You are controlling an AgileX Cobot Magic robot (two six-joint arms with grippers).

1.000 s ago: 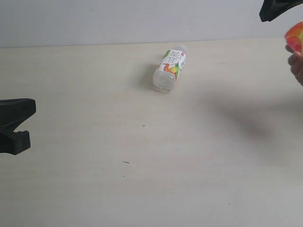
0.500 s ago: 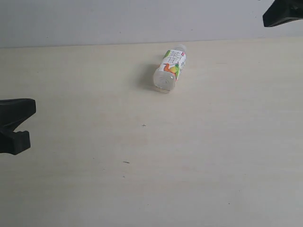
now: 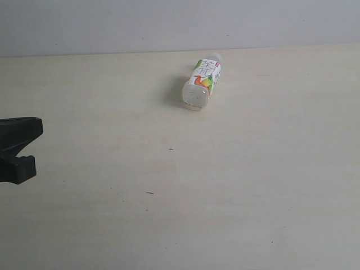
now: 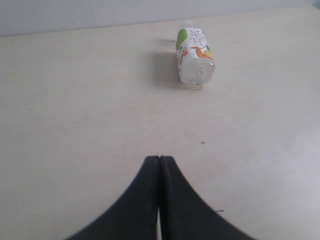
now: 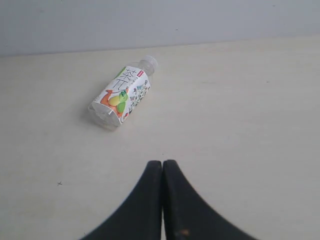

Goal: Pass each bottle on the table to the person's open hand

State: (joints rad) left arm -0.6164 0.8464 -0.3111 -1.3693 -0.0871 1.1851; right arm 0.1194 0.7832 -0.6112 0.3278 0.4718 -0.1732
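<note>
- The left gripper has its black jaws pressed flat together with nothing between them, and it hovers over the bare table.
- The right gripper is likewise closed tight and empty.
- The bottle lies on its side on the table, well apart from both grippers. It is near the far edge, with its clear base facing the exterior camera. Its label is white with green and orange fruit.

Plain lab bench, beige table, grey wall
</note>
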